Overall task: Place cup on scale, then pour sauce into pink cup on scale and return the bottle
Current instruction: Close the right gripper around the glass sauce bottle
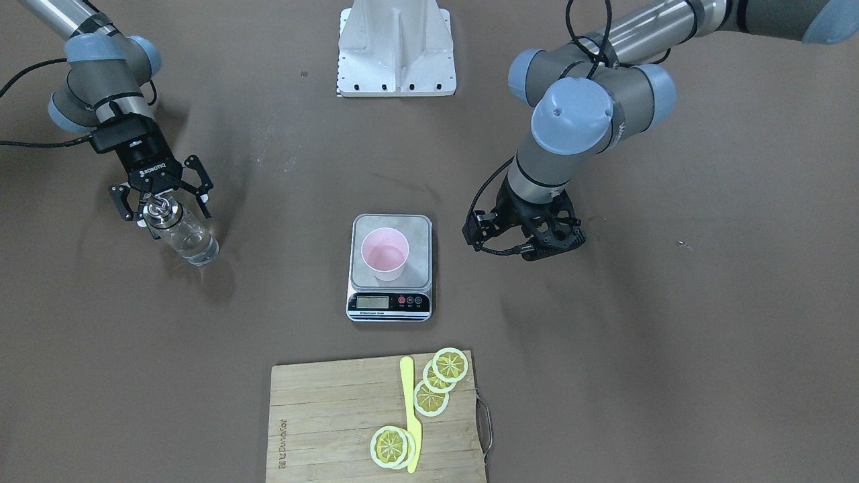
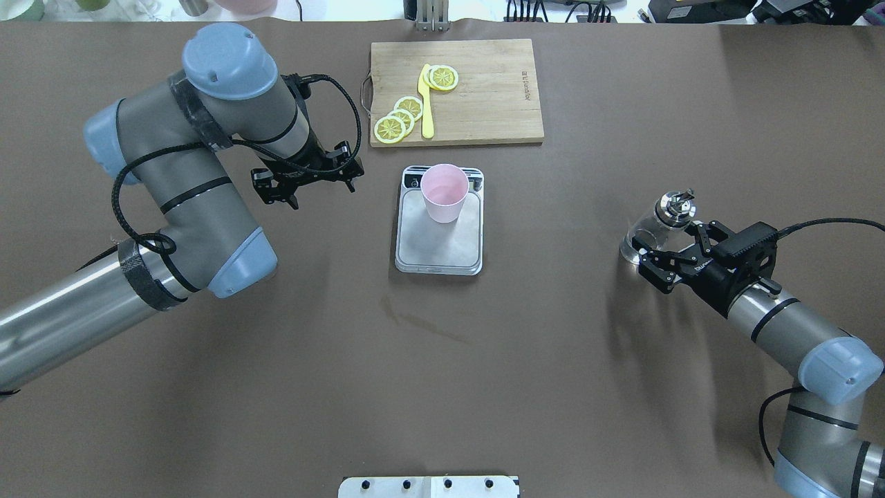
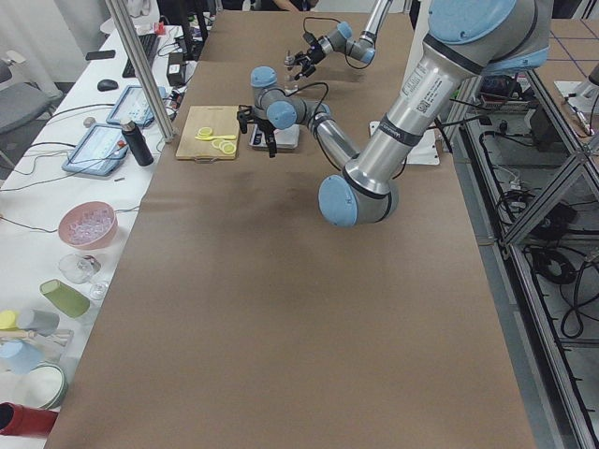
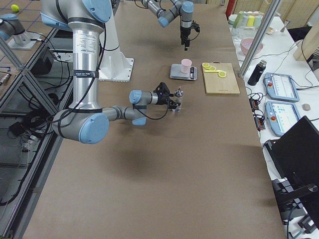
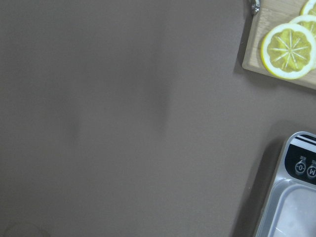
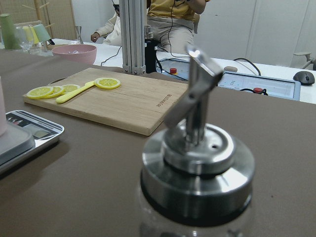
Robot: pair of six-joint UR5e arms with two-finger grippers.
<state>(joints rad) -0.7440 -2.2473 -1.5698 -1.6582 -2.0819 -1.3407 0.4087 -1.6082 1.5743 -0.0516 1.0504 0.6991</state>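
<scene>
While cup (image 1: pixel 384 255) sits on scale (image 1: pixel 419 231), right gripper (image 1: pixel 164 209) straddles bottle (image 1: pixel 191 241), jaws apart.
Close squarely on its body before lifting; left gripper (image 1: pixel 527 235) gapes, empty.

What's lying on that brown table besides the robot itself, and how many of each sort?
Pale pink plastic cup: 1
Silver-grey digital kitchen scale: 1
Clear glass bottle with silver pourer cap: 1
Wooden cutting board: 1
Yellow plastic knife: 1
Yellow lemon slices: 5, one mostly hidden under another
Total: 10
</scene>
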